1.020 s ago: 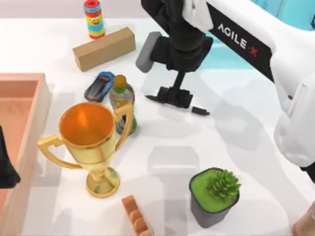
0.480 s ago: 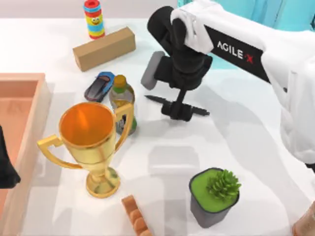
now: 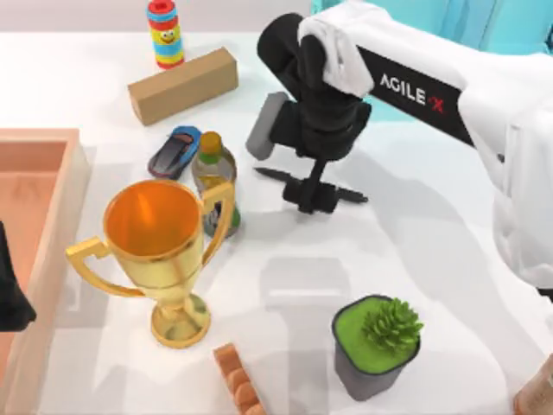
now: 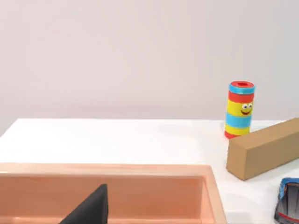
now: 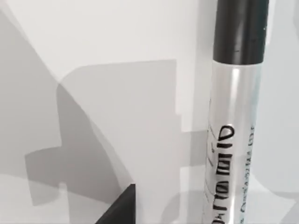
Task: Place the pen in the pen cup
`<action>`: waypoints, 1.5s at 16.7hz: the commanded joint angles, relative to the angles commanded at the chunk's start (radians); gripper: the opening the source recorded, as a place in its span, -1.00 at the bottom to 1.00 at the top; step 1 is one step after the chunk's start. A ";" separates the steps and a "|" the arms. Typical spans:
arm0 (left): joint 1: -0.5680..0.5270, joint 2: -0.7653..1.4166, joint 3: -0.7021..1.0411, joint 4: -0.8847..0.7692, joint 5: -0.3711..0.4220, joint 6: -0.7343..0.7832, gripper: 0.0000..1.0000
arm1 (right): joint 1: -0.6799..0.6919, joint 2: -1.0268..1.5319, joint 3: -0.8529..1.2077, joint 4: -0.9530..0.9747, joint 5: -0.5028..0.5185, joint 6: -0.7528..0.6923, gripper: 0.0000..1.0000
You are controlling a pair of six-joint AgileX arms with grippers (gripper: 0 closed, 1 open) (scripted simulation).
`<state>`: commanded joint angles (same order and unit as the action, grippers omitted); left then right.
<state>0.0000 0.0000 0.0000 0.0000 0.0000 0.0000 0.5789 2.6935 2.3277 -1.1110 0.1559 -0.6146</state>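
Pen [image 5: 233, 116]: black cap, white lettered barrel, lying on table [image 3: 432, 259].

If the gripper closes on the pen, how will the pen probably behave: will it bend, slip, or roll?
The pen looks like a straight, rigid barrel, so it probably will not bend. Its glossy white middle may be slippery between the fingers. It lies flat on the table and is round, so a push from the right gripper could roll it.
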 joint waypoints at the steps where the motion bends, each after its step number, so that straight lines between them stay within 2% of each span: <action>1: 0.000 0.000 0.000 0.000 0.000 0.000 1.00 | 0.000 0.000 0.000 0.000 0.000 0.000 0.40; 10: 0.000 0.000 0.000 0.000 0.000 0.000 1.00 | 0.000 0.000 0.000 0.000 0.000 0.000 -0.96; 18: 0.000 0.000 0.000 0.000 0.000 0.000 1.00 | 0.000 0.000 0.000 0.000 0.000 0.000 -1.00; 20: 0.000 0.000 0.000 0.000 0.000 0.000 1.00 | 0.001 -0.089 -0.042 -0.059 -0.026 0.032 -1.00; 25: 0.000 0.000 0.000 0.000 0.000 0.000 1.00 | -0.018 -0.235 -0.108 -0.191 0.013 0.110 -1.00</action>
<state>0.0000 0.0000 0.0000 0.0000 0.0000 0.0000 0.5612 2.4581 2.2197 -1.3020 0.1687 -0.5048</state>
